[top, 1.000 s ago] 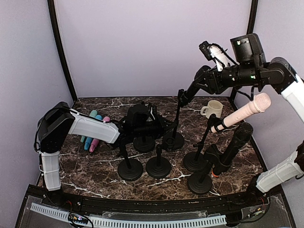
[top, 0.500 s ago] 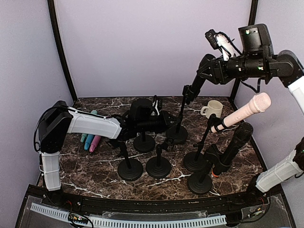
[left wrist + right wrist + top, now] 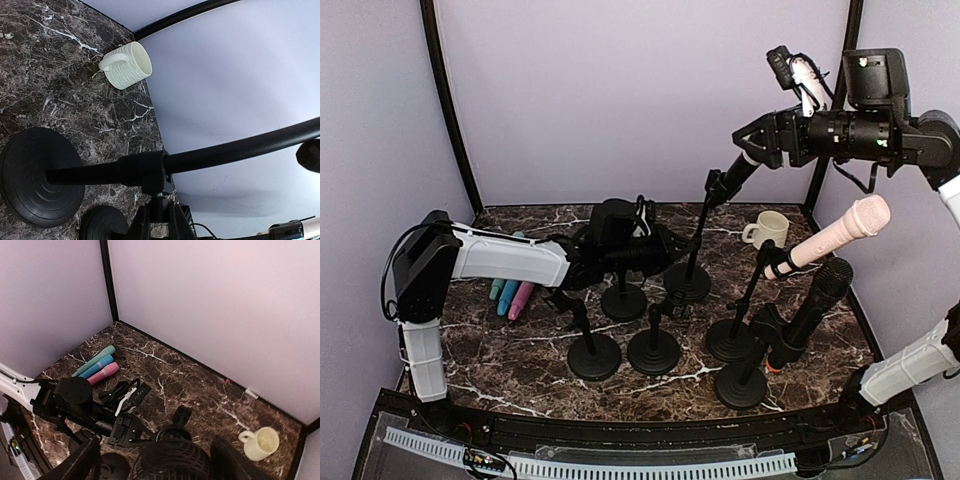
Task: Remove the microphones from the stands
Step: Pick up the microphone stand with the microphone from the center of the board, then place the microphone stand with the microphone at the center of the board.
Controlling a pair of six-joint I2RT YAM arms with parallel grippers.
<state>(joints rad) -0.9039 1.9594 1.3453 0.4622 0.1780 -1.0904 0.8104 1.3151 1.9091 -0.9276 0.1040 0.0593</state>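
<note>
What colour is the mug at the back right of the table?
The mug is cream, ribbed; clearest in left wrist view.

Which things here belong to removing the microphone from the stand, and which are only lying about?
Job: raised black microphone, its stand, left gripper shut on the stand, right gripper, jaws spread around the microphone head.
Lying about: cream mug, three coloured tubes, pink microphone, second black microphone, spare stands.

The right gripper (image 3: 156, 461) has its fingers (image 3: 82, 462) spread, with a black microphone (image 3: 172, 457) between them (a gap shows on its left side). Far beneath, three coloured microphones (image 3: 97, 367) lie beyond the left finger, and a mug (image 3: 261, 443) beyond the right.
</note>
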